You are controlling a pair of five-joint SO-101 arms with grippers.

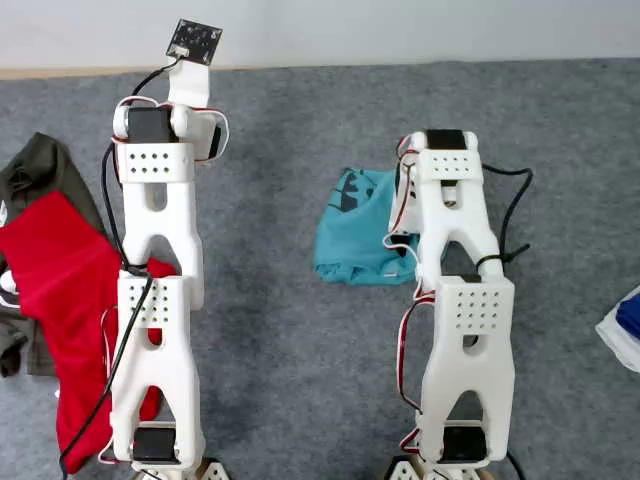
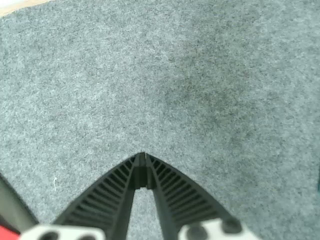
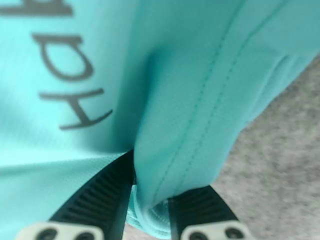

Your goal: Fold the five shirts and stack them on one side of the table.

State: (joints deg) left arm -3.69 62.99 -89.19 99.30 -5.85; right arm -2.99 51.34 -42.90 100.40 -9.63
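We're on the teal shirt (image 1: 352,240) here, sitting mid-table and partly tucked under the right arm. The right gripper (image 3: 150,182) is pinching a doubled-up edge of it, so we'd call this the move after the fold, about midway in the job of 5. The left gripper (image 2: 144,159) has its fingers pressed together on nothing, hanging over the bare grey table (image 1: 300,380). A red shirt (image 1: 60,270) lies rumpled over a dark olive shirt (image 1: 35,170) at the left edge, and a blue shirt (image 1: 628,320) pokes in at the right. Next, we reckon, the whole folded shirt needs dragging across to the right, toward the blue shirt.
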